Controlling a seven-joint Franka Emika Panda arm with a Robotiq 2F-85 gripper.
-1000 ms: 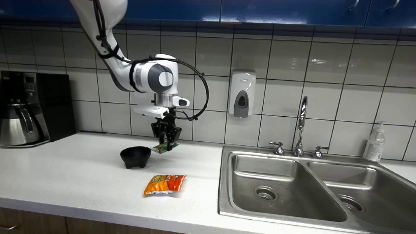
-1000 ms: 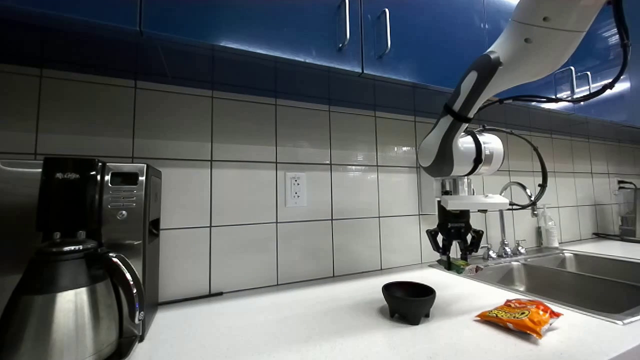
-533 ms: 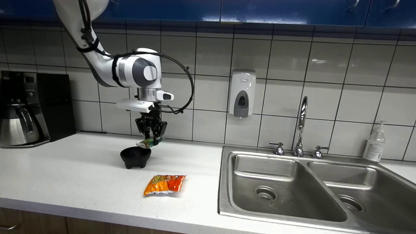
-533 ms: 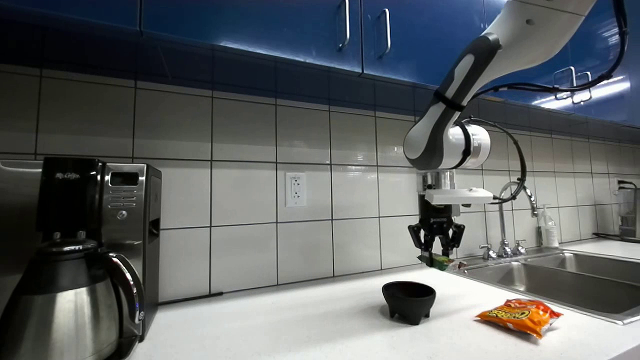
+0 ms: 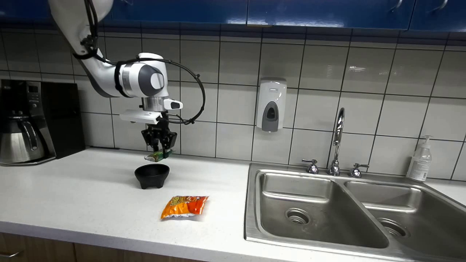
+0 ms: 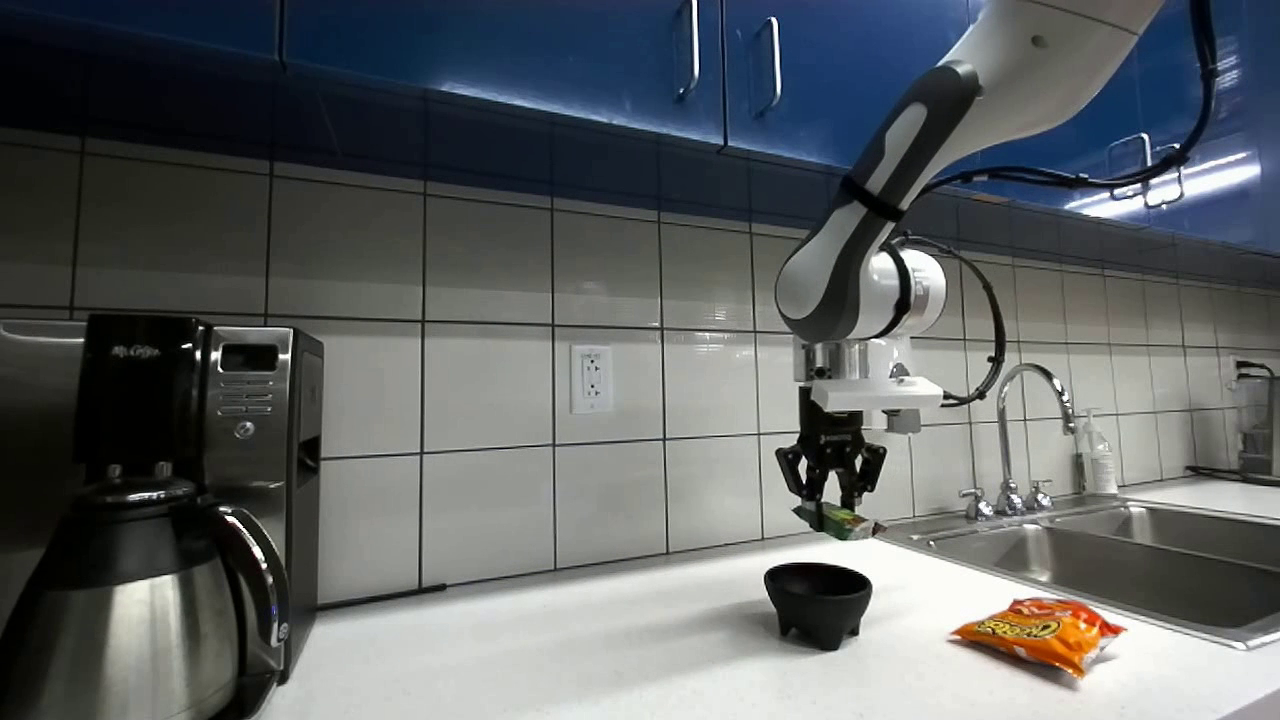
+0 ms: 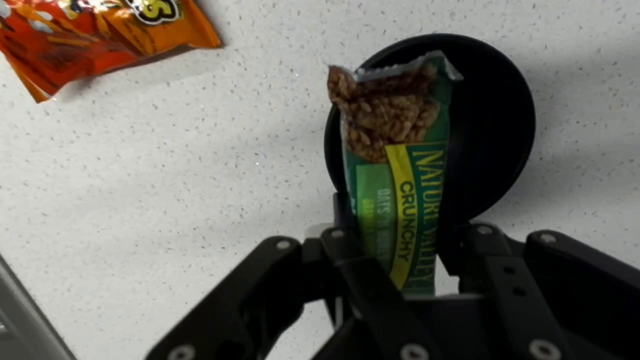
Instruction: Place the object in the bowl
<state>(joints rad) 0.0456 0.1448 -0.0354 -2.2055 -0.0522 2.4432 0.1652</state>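
Observation:
The object is a green wrapped granola bar (image 7: 395, 150); it also shows in both exterior views (image 5: 155, 157) (image 6: 850, 525). My gripper (image 5: 160, 155) is shut on its long sides, and the bar lies roughly flat between the fingers (image 6: 834, 516). The black bowl (image 5: 151, 177) stands upright on the counter, and the gripper holds the bar above its level. In the wrist view the bar's far end overlaps the left part of the bowl (image 7: 492, 125). In an exterior view a gap shows between the bar and the bowl's rim (image 6: 820, 603). The bar's near end is partly hidden by the gripper.
An orange-red snack packet (image 5: 185, 206) lies on the counter near the bowl; it also shows in the wrist view (image 7: 100, 40). A metal double sink (image 5: 251, 203) is set into the counter. A coffee maker (image 6: 262, 430) stands at the other end. A tiled wall (image 6: 610, 490) runs behind.
My gripper has moved with the bar away from the sink side toward the bowl, leftward in both exterior views, and a little higher. The bowl and the orange packet have not moved.

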